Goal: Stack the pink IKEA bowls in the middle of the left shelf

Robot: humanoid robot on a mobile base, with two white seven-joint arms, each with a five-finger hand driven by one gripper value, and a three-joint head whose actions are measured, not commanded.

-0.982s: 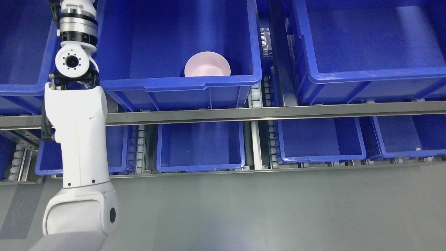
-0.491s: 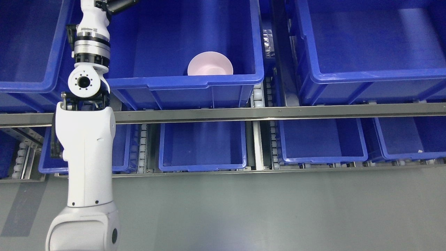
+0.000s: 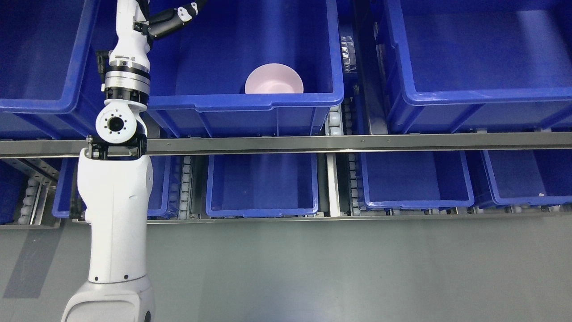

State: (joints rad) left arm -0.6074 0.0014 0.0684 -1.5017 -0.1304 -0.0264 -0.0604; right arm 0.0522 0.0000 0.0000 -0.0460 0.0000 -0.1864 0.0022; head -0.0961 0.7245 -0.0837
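While the left arm (image 3: 114,197) rises from the bottom edge past the steel rail (image 3: 357,143), its wrist crosses the near-left corner of the big blue bin (image 3: 250,103) on the upper shelf level. Beyond that corner only a dark finger (image 3: 172,20) of the left hand (image 3: 178,13) shows, reaching over the bin's interior toward the top edge; most of the hand is cut off, so I cannot tell whether it is loose or clenched, and nothing shows in its grasp. Left of the big blue bin sits another blue bin (image 3: 40,58), and to its right, past a roller track (image 3: 346,49), a third (image 3: 482,62). Below the rail stands a row of smaller blue bins (image 3: 263,185), with grey floor (image 3: 335,268) in front.

Compared with a second ago, the arm has shifted rightward and the whole scene has slid slightly, so the camera moved too. The hand now shows more of a finger.

Inside the big blue bin, against its near wall and right of centre, lies the pink bowl (image 3: 273,80): pale, smooth, round, upright, its lower part hidden by the bin's rim, well apart from the finger.
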